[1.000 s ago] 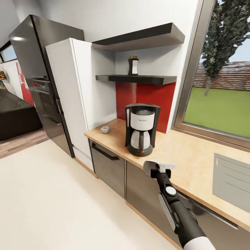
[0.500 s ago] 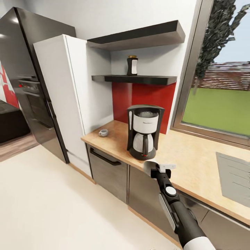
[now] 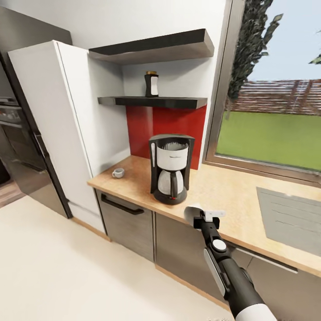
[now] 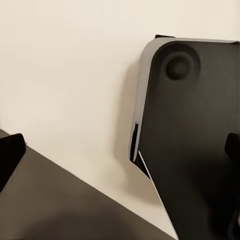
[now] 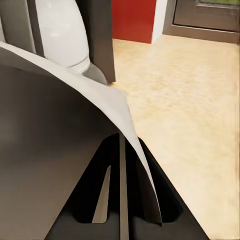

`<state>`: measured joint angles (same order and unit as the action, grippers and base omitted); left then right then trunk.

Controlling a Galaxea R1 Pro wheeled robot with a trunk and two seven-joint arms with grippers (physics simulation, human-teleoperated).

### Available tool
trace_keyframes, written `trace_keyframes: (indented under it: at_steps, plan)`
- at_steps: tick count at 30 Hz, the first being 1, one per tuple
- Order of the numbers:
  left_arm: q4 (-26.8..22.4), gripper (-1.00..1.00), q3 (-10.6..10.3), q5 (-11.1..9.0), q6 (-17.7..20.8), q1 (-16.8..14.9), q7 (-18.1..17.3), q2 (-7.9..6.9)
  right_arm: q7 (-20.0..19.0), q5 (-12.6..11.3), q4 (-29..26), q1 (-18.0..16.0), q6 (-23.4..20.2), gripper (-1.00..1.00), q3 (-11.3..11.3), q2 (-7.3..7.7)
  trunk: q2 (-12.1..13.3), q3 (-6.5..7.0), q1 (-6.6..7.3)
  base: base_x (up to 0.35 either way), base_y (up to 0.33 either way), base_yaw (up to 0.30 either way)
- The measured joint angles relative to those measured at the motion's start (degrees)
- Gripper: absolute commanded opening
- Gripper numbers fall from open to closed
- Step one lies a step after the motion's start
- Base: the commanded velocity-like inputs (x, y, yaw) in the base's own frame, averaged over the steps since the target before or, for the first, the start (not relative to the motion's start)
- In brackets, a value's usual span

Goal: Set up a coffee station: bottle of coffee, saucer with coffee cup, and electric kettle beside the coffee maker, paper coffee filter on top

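While the right jaws (image 3: pixel 199 217) hang at lower centre of the head view, pinched on the white filter (image 3: pixel 193 213), the wrist view shows that sheet (image 5: pixel 117 107) caught only by a thin edge between the two fingers. Such a shallow hold could let the paper slip or fold if it brushes the machine. Whether the left jaws are wide or narrow I cannot tell; that wrist view gives dark panels against pale floor.

Just beyond the filter, at centre frame, the coffee maker (image 3: pixel 170 169) stands on the tan surface (image 3: pixel 223 196), near its front edge, so a careless reach might nudge it or tip the carafe. Farther left, by the white cabinet, sits the cup (image 3: pixel 118 172), with no saucer under it that I can make out. Highest and farthest, the coffee bottle (image 3: pixel 151 84) waits on the lower black shelf (image 3: pixel 178 102). Fetching it risks knocking it off that narrow slab.
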<state>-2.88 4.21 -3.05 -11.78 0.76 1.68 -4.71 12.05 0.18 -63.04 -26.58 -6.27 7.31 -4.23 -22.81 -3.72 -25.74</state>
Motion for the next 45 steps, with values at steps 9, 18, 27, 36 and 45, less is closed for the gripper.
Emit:
trace_keyframes:
  at_steps: [9, 18, 27, 36, 45]
  plan:
    - [-0.01, 1.00, -0.01, 0.00, 0.01, 0.00, 0.01, -0.02, 0.00, 0.00, 0.00, 0.00, 0.01, -1.00, 0.01, 0.01, 0.01, 0.00, 0.01, 0.145, 0.256, -0.265]
    - [-0.01, 1.00, -0.01, 0.02, 0.06, 0.00, 0.02, 0.12, 0.00, 0.00, 0.00, 0.00, 0.01, -1.00, 0.00, 0.01, 0.01, 0.00, -0.01, 0.091, 0.302, -0.266]
    - [-0.01, 1.00, -0.01, 0.00, 0.06, 0.00, 0.02, 0.13, 0.00, 0.00, 0.00, 0.00, 0.01, -1.00, -0.01, 0.01, 0.02, 0.00, -0.01, 0.003, 0.326, -0.266]
    - [-0.01, 1.00, -0.01, 0.00, 0.06, 0.00, 0.02, 0.13, 0.00, 0.00, 0.00, 0.00, 0.01, -1.00, -0.02, 0.01, 0.01, 0.00, -0.01, 0.000, 0.328, -0.267]
    - [-0.01, 1.00, -0.01, -0.01, 0.06, 0.00, 0.02, 0.04, 0.00, 0.00, -0.08, 0.00, 0.01, -1.00, 0.00, 0.01, 0.02, 0.00, -0.01, 0.000, 0.328, -0.268]
